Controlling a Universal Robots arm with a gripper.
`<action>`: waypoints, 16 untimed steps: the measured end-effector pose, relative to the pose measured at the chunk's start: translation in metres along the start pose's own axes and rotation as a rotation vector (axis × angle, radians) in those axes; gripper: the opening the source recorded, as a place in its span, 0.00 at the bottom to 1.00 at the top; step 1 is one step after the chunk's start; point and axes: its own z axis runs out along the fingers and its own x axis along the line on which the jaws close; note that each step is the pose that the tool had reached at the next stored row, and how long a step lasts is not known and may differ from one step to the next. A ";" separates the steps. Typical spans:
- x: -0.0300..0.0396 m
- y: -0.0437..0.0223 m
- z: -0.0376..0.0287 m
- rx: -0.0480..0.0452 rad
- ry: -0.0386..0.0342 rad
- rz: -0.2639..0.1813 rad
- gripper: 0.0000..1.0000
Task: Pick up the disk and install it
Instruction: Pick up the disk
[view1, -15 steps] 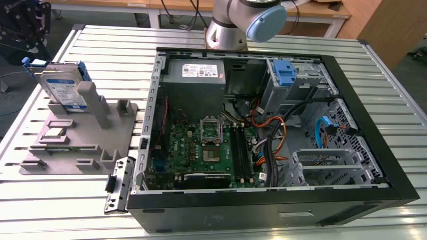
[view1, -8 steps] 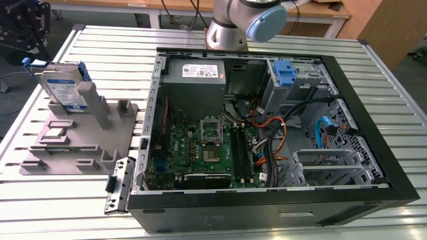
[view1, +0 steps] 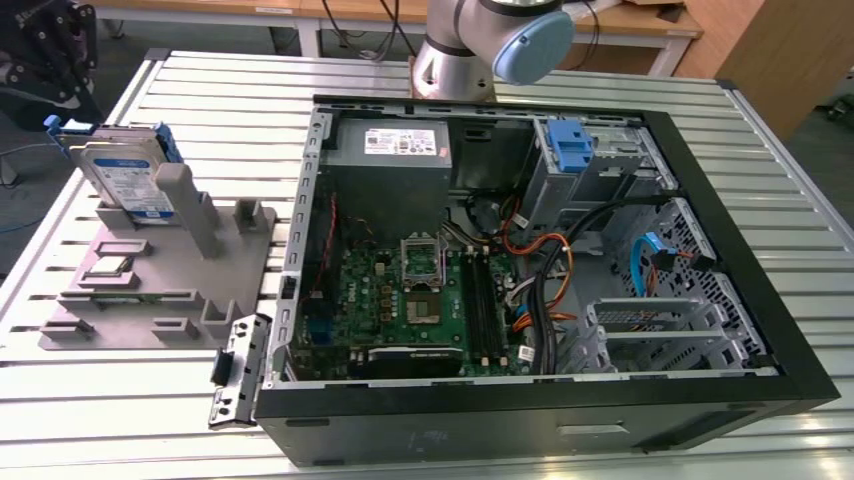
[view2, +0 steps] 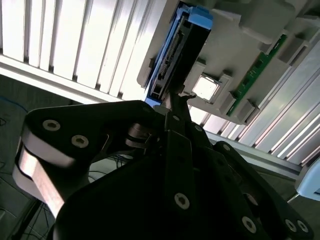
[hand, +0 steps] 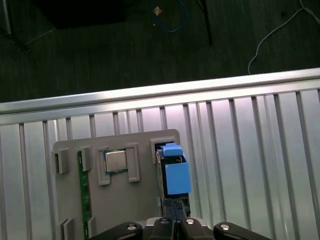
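The disk (view1: 127, 180) is a silver drive with a white-and-blue label and blue side rails. It stands on edge in a slot of the grey fixture (view1: 160, 290), at the exterior view's left. My black gripper (view1: 56, 95) hangs just above and behind its top end. In both wrist views the disk (hand: 176, 177) (view2: 175, 55) lies straight ahead of the gripper (hand: 175, 212) (view2: 176, 100). The fingers are pressed together, shut, with their tips right at the disk's near end. Whether they touch it I cannot tell.
An open computer case (view1: 534, 420) lies on the slatted metal table, with a grey power supply (view1: 394, 145), a motherboard and a drive cage with a blue latch (view1: 570, 145). The fixture also carries a processor chip (hand: 116, 161) and a green memory stick (hand: 84, 195). The table's edge is close behind the fixture.
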 end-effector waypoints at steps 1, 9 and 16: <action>0.0000 -0.0007 0.0001 0.0000 0.0001 -0.004 0.10; -0.0009 -0.0081 0.0021 0.0000 0.0002 -0.008 0.10; -0.0015 -0.0118 0.0052 -0.0003 0.0005 -0.015 0.10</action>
